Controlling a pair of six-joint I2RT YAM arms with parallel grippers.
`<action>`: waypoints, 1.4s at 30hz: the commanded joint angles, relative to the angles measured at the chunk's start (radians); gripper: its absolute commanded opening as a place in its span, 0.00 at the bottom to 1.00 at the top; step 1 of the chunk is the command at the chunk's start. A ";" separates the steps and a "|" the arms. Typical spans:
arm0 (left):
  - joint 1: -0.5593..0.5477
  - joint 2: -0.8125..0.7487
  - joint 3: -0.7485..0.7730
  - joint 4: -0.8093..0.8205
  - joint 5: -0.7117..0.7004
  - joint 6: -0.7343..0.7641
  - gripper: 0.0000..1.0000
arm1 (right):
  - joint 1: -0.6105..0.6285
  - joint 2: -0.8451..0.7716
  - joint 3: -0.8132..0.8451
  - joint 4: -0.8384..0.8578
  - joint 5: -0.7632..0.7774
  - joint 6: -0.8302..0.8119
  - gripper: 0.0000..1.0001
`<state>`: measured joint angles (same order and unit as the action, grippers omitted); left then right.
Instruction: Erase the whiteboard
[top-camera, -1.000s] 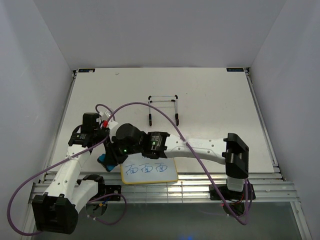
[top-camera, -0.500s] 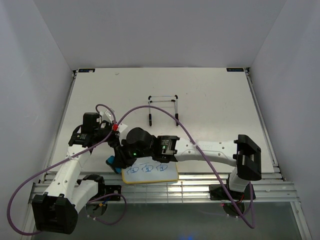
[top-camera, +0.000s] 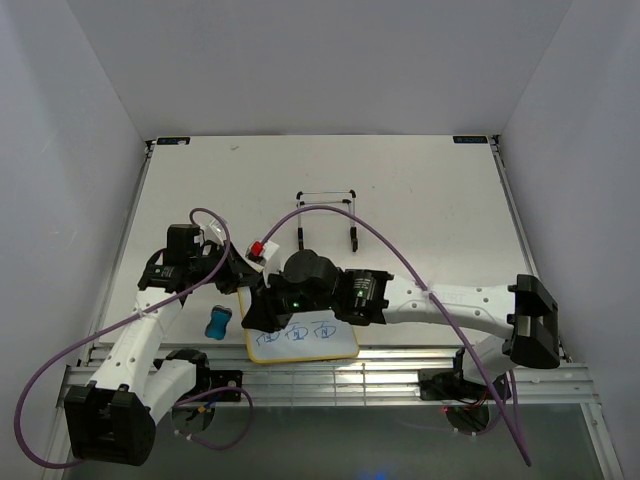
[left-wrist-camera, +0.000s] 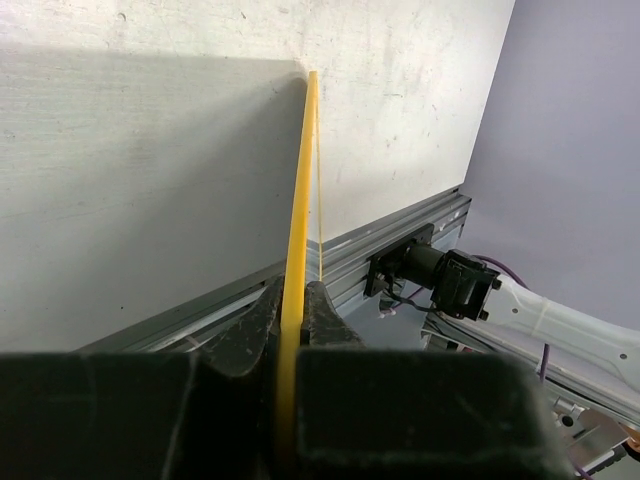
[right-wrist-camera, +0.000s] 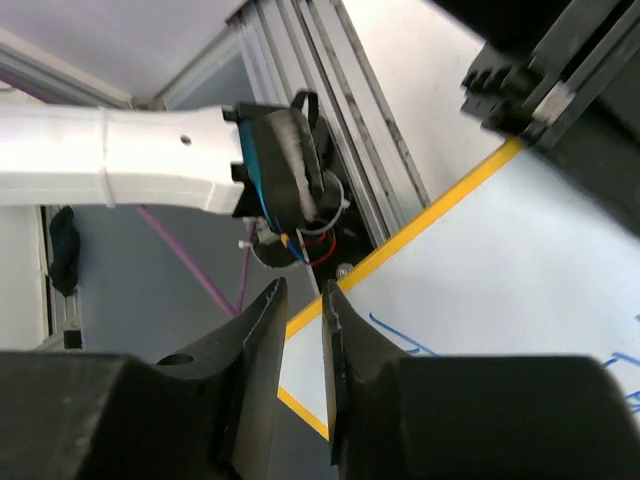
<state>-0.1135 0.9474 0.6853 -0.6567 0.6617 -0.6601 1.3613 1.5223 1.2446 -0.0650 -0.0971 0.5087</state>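
Observation:
The whiteboard (top-camera: 305, 342), yellow-framed with blue handwritten marks, sits at the table's near edge. My left gripper (top-camera: 243, 283) is shut on its far-left edge. In the left wrist view the yellow frame (left-wrist-camera: 303, 170) runs edge-on between my closed fingers, where my left gripper (left-wrist-camera: 297, 300) pinches it. My right gripper (top-camera: 258, 315) hovers over the board's left part. In the right wrist view my right gripper (right-wrist-camera: 300, 300) has its jaws almost together with nothing between them, above the board's yellow corner (right-wrist-camera: 390, 250) and blue marks (right-wrist-camera: 400, 335).
A small blue-and-black eraser (top-camera: 218, 322) lies on the table left of the board. A black wire easel stand (top-camera: 327, 215) stands mid-table behind the arms. The slotted metal rail (top-camera: 400, 362) runs along the near edge. Purple cables loop over both arms.
My right arm has swung right and its wrist now sits over the board's upper left. My left gripper has stayed on the board's edge. The eraser now shows fully.

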 joint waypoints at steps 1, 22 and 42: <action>0.005 -0.002 0.014 0.035 -0.178 0.125 0.00 | -0.030 -0.028 -0.011 0.097 -0.019 -0.018 0.13; 0.005 0.159 0.198 0.143 -0.324 0.123 0.00 | -0.054 -0.099 -0.134 0.087 -0.059 -0.154 0.35; 0.005 0.110 0.123 0.166 -0.342 0.251 0.00 | 0.239 0.038 -0.040 -0.381 0.448 0.126 0.70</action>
<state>-0.1123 1.0706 0.8639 -0.4652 0.5121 -0.5869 1.5707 1.5288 1.1400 -0.4061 0.2508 0.5636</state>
